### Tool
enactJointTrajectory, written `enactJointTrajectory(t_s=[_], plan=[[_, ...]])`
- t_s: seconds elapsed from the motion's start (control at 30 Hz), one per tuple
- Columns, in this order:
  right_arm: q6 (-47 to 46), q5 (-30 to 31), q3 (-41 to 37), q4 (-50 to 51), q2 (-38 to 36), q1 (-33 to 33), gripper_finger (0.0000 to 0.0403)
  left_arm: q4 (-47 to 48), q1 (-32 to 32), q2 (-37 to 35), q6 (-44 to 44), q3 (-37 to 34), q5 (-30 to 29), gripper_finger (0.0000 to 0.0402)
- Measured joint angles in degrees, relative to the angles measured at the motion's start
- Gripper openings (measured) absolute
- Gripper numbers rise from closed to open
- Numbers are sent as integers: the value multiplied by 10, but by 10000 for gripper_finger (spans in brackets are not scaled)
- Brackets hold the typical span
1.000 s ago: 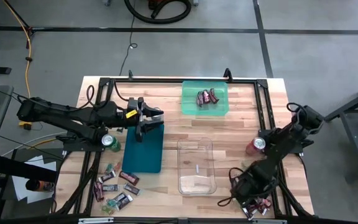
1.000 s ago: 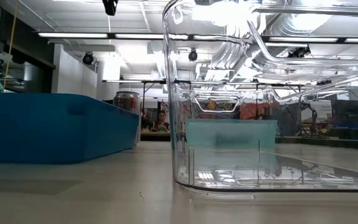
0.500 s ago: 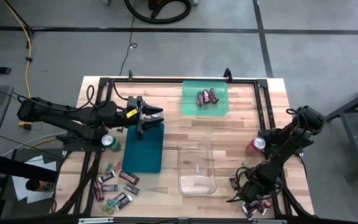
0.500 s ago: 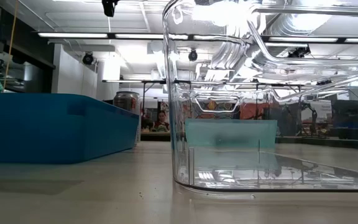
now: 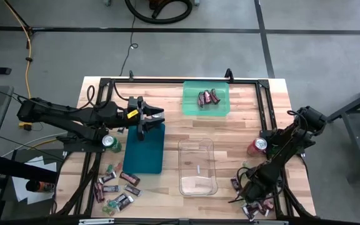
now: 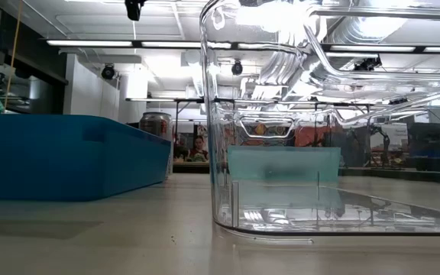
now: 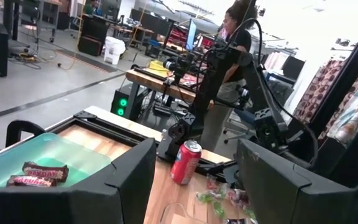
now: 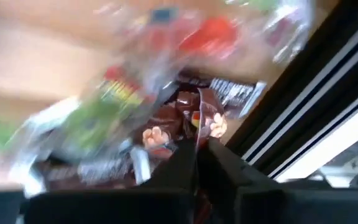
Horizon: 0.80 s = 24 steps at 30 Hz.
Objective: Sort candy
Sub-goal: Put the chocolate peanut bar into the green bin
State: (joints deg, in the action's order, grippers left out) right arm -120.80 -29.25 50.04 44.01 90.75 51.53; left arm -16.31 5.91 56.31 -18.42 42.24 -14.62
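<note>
The right hand (image 5: 250, 201) is lowered into the candy (image 8: 185, 112) piled at the tabletop's (image 5: 242, 134) near right corner, closed on a brown wrapper. The left hand (image 5: 158, 117) is held open over the blue bin (image 5: 144, 150). Some wrapper print can be read.

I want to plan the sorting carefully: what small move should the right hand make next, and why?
Probably raise the right hand slightly, straight up. It seems shut on a brown wrapped candy, low in the crowded pile, so a short lift should free it from its neighbours. The left hand waits open above the blue bin.
</note>
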Motion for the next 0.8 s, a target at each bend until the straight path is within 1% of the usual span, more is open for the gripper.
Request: enactJointTrajectory(t_s=[0.1, 0.17, 0.27, 0.33, 0.5, 0.57, 0.63, 0.7, 0.73, 0.8], plan=[[39, 9, 43, 61, -18, -1, 22, -1, 0, -8, 1, 0, -10, 209], [71, 32, 78, 115, -37, -4, 18, -1, 0, -15, 6, 0, -15, 209], [128, 95, 126, 179, -73, -12, 4, -1, -5, -26, 11, 0, -15, 209], [177, 162, 149, 191, -98, -21, 7, -1, -9, -33, 9, 0, -15, 209], [298, 369, 167, 170, -151, -63, 5, 0, -14, -44, -5, 0, -11, 209], [362, 432, 166, 156, -160, -93, 2, -1, -14, -45, -10, 0, -11, 209], [450, 478, 166, 128, -162, -130, 3, 1, -14, -44, -10, 0, -10, 209], [562, 513, 166, 79, -162, -173, 3, 0, -14, -44, -10, 0, -10, 209], [625, 524, 166, 45, -162, -196, 3, 0, -14, -44, -10, 0, -10, 209], [756, 527, 166, -41, -162, -248, 3, 0, -14, -44, -15, 0, -10, 209]])
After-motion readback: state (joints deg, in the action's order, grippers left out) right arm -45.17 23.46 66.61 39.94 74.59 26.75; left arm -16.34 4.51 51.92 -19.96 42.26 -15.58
